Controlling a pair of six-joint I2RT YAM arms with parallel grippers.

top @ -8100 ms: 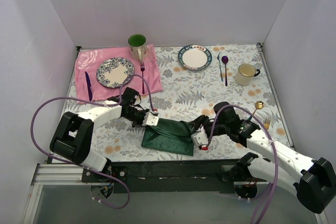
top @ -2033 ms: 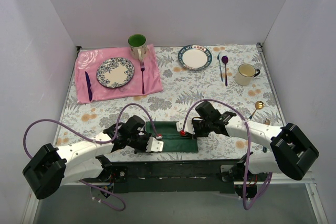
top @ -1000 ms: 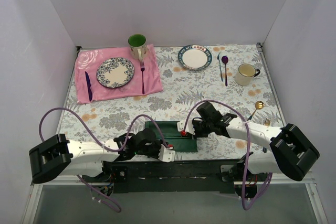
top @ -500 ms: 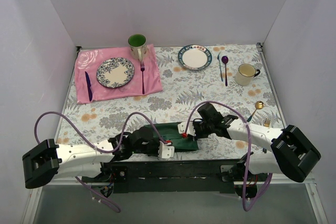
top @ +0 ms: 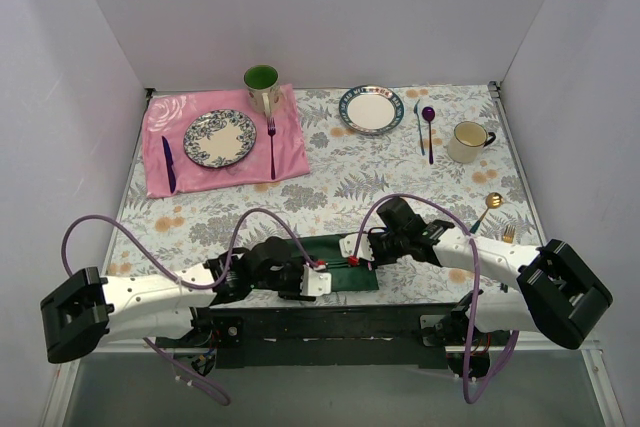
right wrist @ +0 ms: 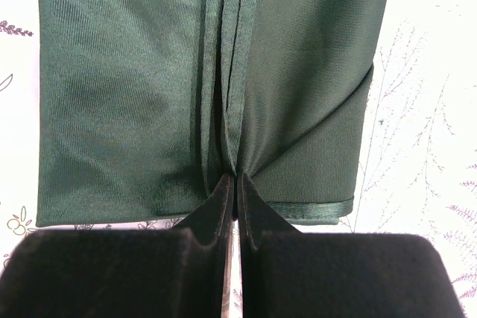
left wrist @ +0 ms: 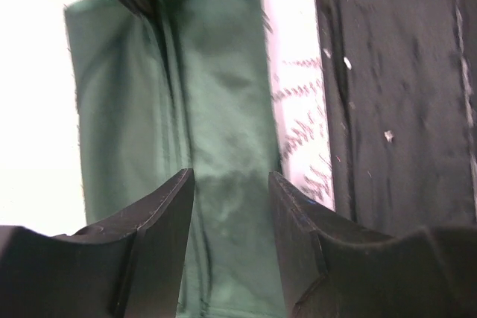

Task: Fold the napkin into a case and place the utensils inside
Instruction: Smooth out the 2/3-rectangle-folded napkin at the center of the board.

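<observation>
A patterned plate (top: 219,138) sits on the pink cloth (top: 290,155).

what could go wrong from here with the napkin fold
1. The right gripper pinches the napkin where its folded edges meet, while the left gripper hangs open above the cloth; the folds may spread if that pinch slips.
2. The napkin lies close to the near edge of the table, so a tug could drag it partly off.

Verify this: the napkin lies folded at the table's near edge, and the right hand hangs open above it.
Not open: the right hand is shut, pinching the napkin at its middle folds; the right wrist view shows it. The rest holds.
</observation>
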